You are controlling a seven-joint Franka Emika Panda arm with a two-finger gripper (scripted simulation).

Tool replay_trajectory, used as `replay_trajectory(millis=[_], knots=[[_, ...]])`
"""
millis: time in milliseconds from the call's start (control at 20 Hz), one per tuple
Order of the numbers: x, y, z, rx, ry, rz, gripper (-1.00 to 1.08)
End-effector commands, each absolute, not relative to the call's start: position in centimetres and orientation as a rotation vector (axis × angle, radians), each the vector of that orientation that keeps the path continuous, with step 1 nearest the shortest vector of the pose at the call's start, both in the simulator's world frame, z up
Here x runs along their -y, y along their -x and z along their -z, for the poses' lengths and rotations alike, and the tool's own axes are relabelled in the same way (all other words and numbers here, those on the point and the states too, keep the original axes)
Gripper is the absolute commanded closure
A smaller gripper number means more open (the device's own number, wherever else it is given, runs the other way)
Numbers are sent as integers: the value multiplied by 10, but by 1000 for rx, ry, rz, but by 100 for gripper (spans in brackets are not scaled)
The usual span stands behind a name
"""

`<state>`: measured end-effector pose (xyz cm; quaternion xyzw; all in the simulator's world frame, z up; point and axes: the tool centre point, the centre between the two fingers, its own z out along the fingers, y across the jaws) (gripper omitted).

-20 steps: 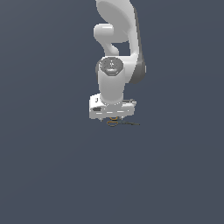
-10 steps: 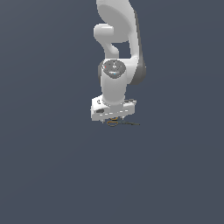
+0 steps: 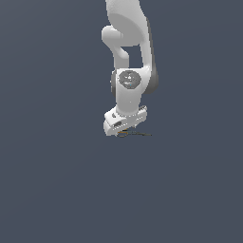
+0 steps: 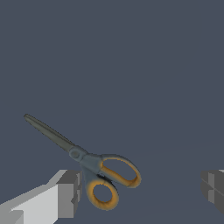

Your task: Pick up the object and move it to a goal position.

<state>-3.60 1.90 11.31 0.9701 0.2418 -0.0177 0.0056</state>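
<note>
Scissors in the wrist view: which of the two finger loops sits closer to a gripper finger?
On the scissors, the smaller, rounder loop lies right beside the finger; the larger oval loop sits farther into the open gap.

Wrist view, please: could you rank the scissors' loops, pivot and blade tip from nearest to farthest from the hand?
1. Loops: between the fingers of the open hand, close beside one finger.
2. Pivot: just beyond that finger.
3. Blade tip: farthest out, pointing away from the hand.
</note>
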Motion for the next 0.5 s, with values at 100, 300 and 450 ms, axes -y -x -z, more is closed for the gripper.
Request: replay_trajectory(millis=[100, 300, 450], knots=[[-28, 44, -100, -986, -2970, 47, -92], [-37, 52, -89, -1186, -2898, 39, -92], [-44, 58, -81, -1333, -2835, 31, -92]])
